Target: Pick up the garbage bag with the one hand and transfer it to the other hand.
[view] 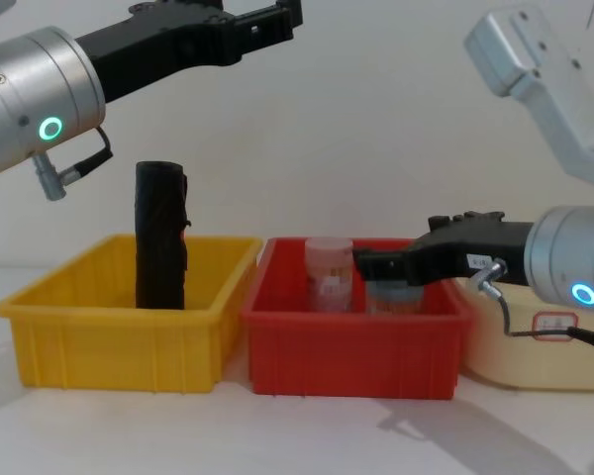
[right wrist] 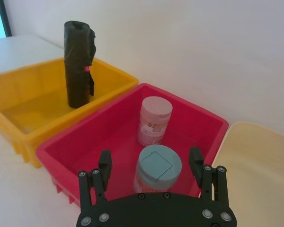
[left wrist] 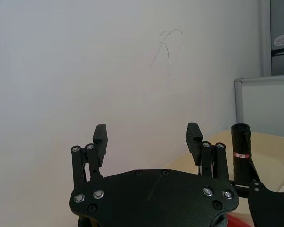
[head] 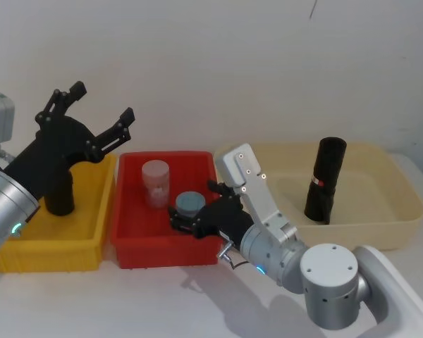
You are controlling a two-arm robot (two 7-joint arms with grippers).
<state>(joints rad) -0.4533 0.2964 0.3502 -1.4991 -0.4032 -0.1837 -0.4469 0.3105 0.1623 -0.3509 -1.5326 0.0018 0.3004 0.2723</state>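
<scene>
- Three bins stand in a row on the white counter (head: pixel 162 303): yellow bin (head: pixel 53 243) left, red bin (head: pixel 151 243) middle, beige tub (head: pixel 366 229) right.
- The garbage bag (head: pixel 325 180), with a white-and-red label band whose writing is unreadable, stands upright in the beige tub.
- A second black roll (view: pixel 160 236) stands in the yellow bin.
- Two jars sit in the red bin: pink-lidded jar (right wrist: pixel 154 120) far, blue-lidded jar (right wrist: pixel 157 168) near.
- Left pincer (head: pixel 99 113) hangs wide, empty, above the yellow bin.
- Right pincer (right wrist: pixel 151 163) straddles the blue-lidded jar, wide.

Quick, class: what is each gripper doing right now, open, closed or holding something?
Left gripper: open, empty, raised above the yellow bin.
Right gripper: open, empty, around the blue-lidded jar in the red bin.
</scene>
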